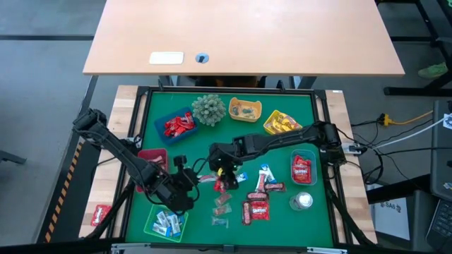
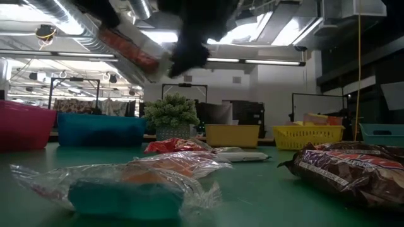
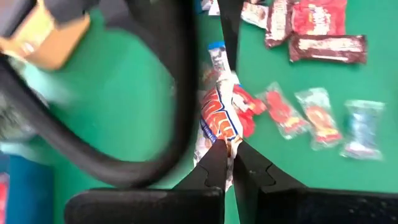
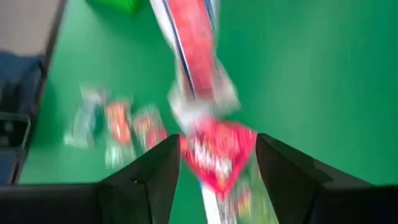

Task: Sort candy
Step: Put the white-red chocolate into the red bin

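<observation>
High view showed the green mat [image 1: 282,152] under both arms. The left gripper [image 3: 229,163] had its jaws pinched together on the end of a red-and-white candy packet [image 3: 221,115], other candy [image 3: 323,118] lying ahead of them. The right gripper [image 4: 217,165] stood with jaws apart, a red candy [image 4: 217,152] between them, untouched by either finger as far as could be seen.

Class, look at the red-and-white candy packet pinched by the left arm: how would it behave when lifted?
The candy packet probably holds its shape, though its wrapper looks thin and crinkled. Likely light, since the left end effector holds it by one edge. The glossy wrapper may slip.
</observation>
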`<action>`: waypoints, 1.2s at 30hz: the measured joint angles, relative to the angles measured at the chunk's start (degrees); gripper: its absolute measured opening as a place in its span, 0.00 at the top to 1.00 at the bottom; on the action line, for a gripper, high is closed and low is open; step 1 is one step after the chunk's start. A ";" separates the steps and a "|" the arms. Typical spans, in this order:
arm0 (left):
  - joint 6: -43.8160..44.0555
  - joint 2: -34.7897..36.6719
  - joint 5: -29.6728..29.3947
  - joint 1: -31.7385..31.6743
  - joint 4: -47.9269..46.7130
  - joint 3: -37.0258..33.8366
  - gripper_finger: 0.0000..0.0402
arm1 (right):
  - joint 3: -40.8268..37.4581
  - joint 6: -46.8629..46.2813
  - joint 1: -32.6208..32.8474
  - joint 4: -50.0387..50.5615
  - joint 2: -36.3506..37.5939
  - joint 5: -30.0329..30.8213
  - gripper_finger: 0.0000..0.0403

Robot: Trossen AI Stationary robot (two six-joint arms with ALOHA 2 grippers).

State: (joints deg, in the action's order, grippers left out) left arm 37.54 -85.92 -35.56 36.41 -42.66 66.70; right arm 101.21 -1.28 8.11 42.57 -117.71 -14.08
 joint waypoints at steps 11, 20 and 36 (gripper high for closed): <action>19.56 7.38 10.63 0.89 -18.70 0.00 1.00 | 0.00 7.59 -0.58 16.39 0.35 0.40 0.48; 33.74 8.54 28.81 1.24 -37.01 0.00 1.00 | -0.14 11.86 -0.11 22.95 0.36 -0.03 0.49; 45.34 8.52 32.11 3.86 -46.10 0.00 1.00 | -12.37 16.63 2.53 23.38 0.48 -0.53 0.49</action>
State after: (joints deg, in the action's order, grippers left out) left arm 82.88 -77.41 -3.45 40.27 -88.77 66.70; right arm 88.84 15.35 10.63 65.95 -117.23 -14.61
